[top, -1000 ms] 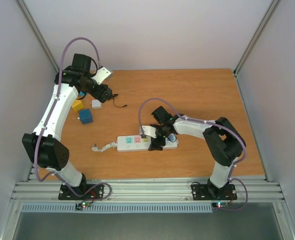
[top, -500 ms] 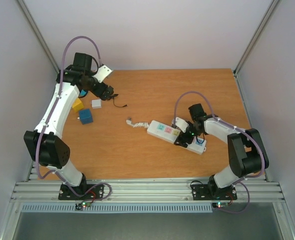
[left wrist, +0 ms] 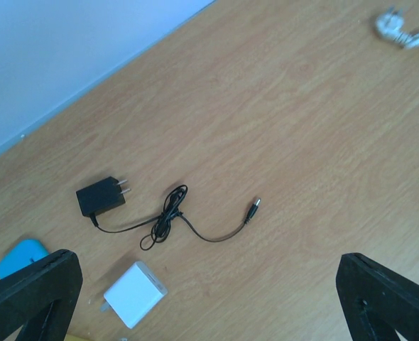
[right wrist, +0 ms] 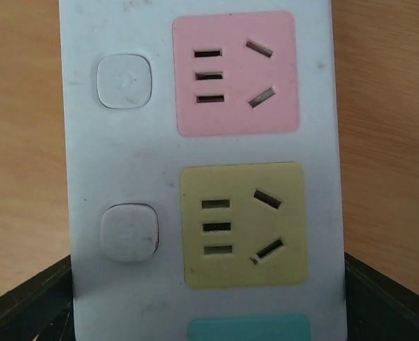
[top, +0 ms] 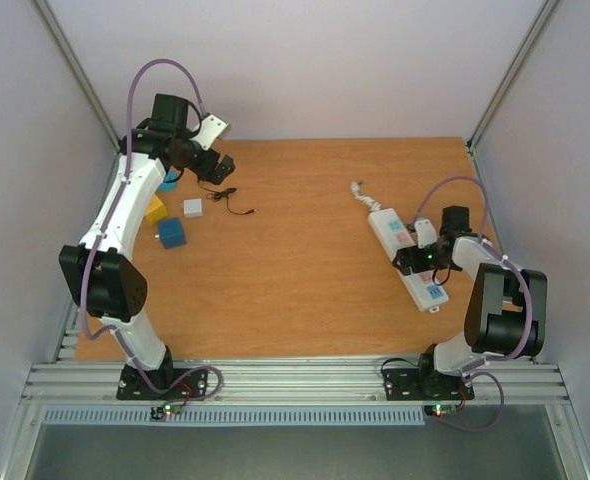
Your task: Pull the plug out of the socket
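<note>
**Socket clamped at right, plug loose at far left**

No readable writing. The square buttons on the socket (right wrist: pixel 195 163) carry faint embossed marks, too dim to make out.

The left arm reaches up to the far-left corner. The left claw (left wrist: pixel 209 291) is raised above the table, fingers spread wide, holding nothing. The right arm is folded tight near its base with its wrist low. The right claw (top: pixel 416 258) pinches the socket across its width, one finger (right wrist: pixel 25 302) on each long edge.

The socket lies at the right side of the table (top: pixel 305 260), angled, with its coiled cord (top: pixel 363 192) at the far end. It is white, with pink, yellow and teal faces and a button beside each.

The black plug (left wrist: pixel 101 197) lies flat at far left with its thin cable (left wrist: pixel 195 224), well apart from the socket. Near it are a white adapter (left wrist: pixel 134 293), a blue cube (top: pixel 171 233) and a yellow block (top: pixel 155 211).
</note>
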Action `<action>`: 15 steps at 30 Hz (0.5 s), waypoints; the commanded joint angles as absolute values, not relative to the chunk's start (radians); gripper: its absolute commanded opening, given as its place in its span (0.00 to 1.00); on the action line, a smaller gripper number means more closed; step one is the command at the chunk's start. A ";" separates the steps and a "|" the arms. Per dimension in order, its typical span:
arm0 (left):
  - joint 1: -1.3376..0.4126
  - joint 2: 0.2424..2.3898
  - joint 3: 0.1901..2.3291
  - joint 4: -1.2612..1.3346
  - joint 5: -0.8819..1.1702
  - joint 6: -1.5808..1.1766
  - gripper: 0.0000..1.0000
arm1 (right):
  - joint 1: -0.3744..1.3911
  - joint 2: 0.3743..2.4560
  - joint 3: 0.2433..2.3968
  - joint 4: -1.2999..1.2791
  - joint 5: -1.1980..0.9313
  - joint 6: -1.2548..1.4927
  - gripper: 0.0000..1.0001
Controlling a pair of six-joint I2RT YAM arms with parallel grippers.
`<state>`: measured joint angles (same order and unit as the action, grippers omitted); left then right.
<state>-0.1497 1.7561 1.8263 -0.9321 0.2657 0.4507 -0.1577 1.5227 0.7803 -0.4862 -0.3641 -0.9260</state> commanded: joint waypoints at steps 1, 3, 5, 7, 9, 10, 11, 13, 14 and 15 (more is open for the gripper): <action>-0.143 1.782 1.865 -0.873 0.295 0.398 1.00 | -0.276 1.522 0.793 -0.441 -0.321 -0.750 0.69; -0.143 1.786 1.865 -0.868 0.295 0.394 1.00 | -0.324 1.536 0.802 -0.423 -0.315 -0.720 0.69; -0.143 1.791 1.868 -0.867 0.297 0.390 1.00 | -0.362 1.548 0.812 -0.410 -0.308 -0.702 0.69; -0.143 1.795 1.872 -0.864 0.298 0.383 1.00 | -0.395 1.557 0.817 -0.395 -0.299 -0.700 0.70; -0.143 1.801 1.876 -0.862 0.295 0.379 1.00 | -0.426 1.567 0.824 -0.391 -0.296 -0.716 0.71; -0.143 1.803 1.876 -0.861 0.293 0.379 1.00 | -0.445 1.574 0.830 -0.392 -0.299 -0.726 0.71; -0.143 1.805 1.876 -0.861 0.290 0.379 1.00 | -0.458 1.581 0.837 -0.393 -0.298 -0.736 0.71; -0.143 1.808 1.875 -0.859 0.287 0.377 1.00 | -0.479 1.592 0.850 -0.393 -0.297 -0.762 0.72; -0.143 1.810 1.873 -0.858 0.286 0.377 1.00 | -0.488 1.600 0.861 -0.392 -0.293 -0.773 0.72; -0.143 1.811 1.873 -0.857 0.284 0.375 1.00 | -0.495 1.608 0.872 -0.391 -0.288 -0.783 0.72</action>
<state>-0.1497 1.7889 1.8385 -0.9085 0.2806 0.3927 -0.4561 1.5791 0.8177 -0.4084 -0.3260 -0.7639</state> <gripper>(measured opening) 0.996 0.871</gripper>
